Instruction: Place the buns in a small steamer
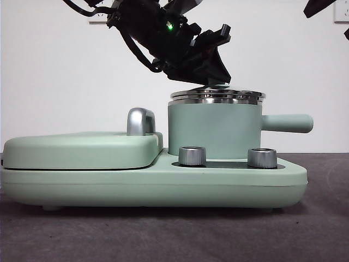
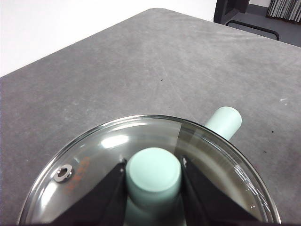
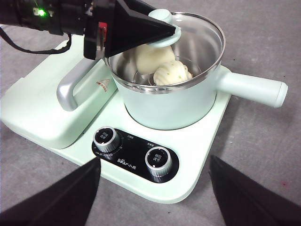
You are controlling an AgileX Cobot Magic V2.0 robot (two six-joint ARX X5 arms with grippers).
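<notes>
The mint-green cylindrical steamer pot [image 3: 169, 101] stands upright on the mint-green cooker base [image 3: 202, 160], its straight handle [image 3: 254, 87] lying level, pointing away from the flat griddle lid [image 3: 42, 108]. Both buns, the smooth off-white bun [image 3: 148, 59] and the swirled cream bun [image 3: 173, 73], lie inside. The left gripper [image 2: 154, 176] pinches the green knob [image 2: 154, 174] of the glass lid [image 2: 94, 160] over the pot's rim. The right gripper [image 3: 153, 197] hangs spread before the black dial panel [image 3: 136, 157], printed "Bear".

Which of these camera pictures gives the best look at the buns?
The right wrist view: both buns lie inside the small steamer, seen through its glass lid. In the front view the pot wall hides them; the left wrist view shows only the lid and the left gripper on its knob.
</notes>
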